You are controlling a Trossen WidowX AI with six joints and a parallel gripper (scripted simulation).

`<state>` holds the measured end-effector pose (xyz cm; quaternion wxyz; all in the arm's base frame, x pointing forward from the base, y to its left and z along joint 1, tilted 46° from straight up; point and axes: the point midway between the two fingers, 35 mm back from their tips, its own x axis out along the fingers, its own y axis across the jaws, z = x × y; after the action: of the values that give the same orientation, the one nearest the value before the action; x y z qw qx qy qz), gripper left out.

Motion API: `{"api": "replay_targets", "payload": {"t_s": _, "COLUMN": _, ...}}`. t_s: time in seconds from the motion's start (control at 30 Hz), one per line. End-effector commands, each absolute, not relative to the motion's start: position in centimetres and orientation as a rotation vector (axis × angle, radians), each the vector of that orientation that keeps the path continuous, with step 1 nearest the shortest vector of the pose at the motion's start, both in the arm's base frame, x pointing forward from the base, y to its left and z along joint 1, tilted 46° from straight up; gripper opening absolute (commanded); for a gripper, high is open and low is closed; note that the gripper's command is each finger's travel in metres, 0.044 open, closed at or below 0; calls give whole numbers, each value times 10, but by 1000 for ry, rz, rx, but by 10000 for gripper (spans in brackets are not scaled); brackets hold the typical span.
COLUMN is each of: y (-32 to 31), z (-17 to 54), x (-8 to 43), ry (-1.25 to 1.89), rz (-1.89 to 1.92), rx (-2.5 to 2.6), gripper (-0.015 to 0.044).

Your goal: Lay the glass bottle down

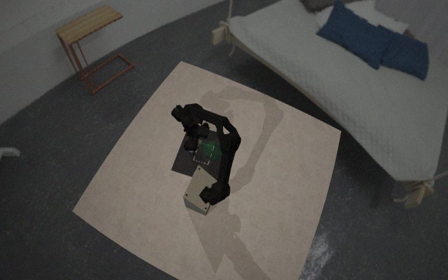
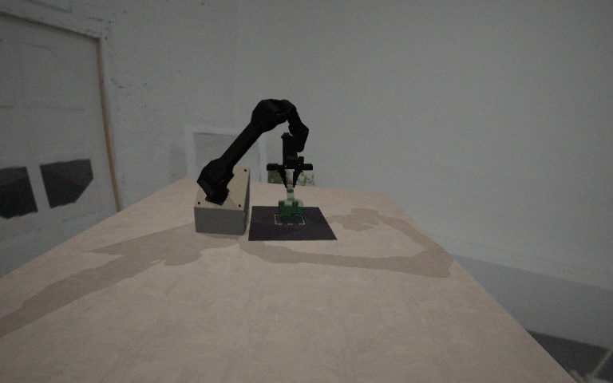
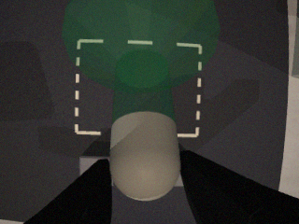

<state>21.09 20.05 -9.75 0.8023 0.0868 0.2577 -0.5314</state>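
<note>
- The hand (image 1: 197, 137) (image 2: 290, 186) (image 3: 145, 164), fingers a bit apart, grips the glass bottle (image 1: 211, 150) (image 2: 290, 194) (image 3: 140, 28) by its neck.
- Its green body is below.
- Looks like laying-down time.
- Next: tip more, gently lower neck into the rest (image 1: 199, 141) (image 2: 281, 205) (image 3: 93, 165).
</note>
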Motion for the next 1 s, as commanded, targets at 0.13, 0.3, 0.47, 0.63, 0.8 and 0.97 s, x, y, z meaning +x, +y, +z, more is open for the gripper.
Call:
{"api": "replay_targets", "payload": {"t_s": 0.13, "y": 202, "z": -110, "x": 211, "ry": 553, "rz": -1139, "rx": 187, "gripper": 119}}
{"api": "replay_targets", "payload": {"t_s": 0.3, "y": 203, "z": -117, "x": 210, "ry": 552, "rz": -1136, "rx": 181, "gripper": 119}}
{"api": "replay_targets", "payload": {"t_s": 0.47, "y": 204, "z": -123, "x": 209, "ry": 552, "rz": -1134, "rx": 175, "gripper": 119}}
{"api": "replay_targets", "payload": {"t_s": 0.63, "y": 204, "z": -130, "x": 209, "ry": 552, "rz": -1132, "rx": 171, "gripper": 119}}
{"api": "replay_targets", "payload": {"t_s": 0.8, "y": 204, "z": -136, "x": 208, "ry": 552, "rz": -1130, "rx": 167, "gripper": 119}}
{"api": "replay_targets", "payload": {"t_s": 0.97, "y": 203, "z": -142, "x": 208, "ry": 552, "rz": -1129, "rx": 165, "gripper": 119}}
